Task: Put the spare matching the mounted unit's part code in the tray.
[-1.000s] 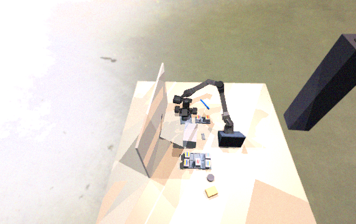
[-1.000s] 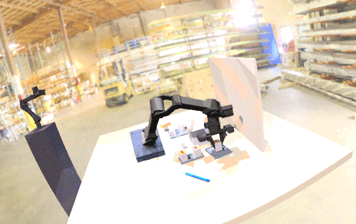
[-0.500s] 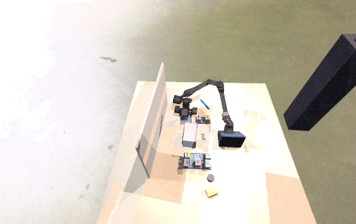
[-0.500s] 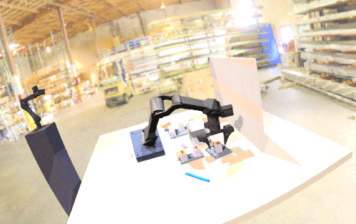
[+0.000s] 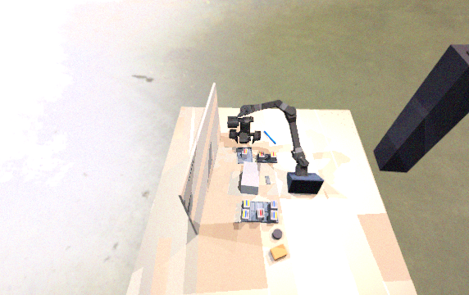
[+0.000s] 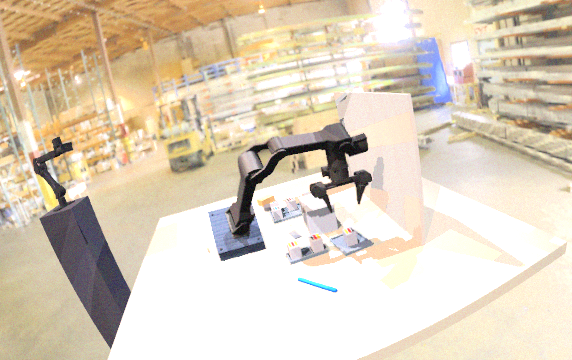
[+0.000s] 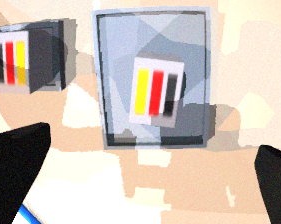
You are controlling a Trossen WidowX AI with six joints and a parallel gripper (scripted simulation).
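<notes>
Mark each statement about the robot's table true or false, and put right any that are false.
1. The spare in the tray has yellow, red and black stripes. True.
2. The hand is clamped on that spare. False: it is open above the tray, holding nothing.
3. The blue stick lies inside the tray. False: it lies outside, on the tabletop.
4. The spare stands askew to the tray's walls. True.
</notes>
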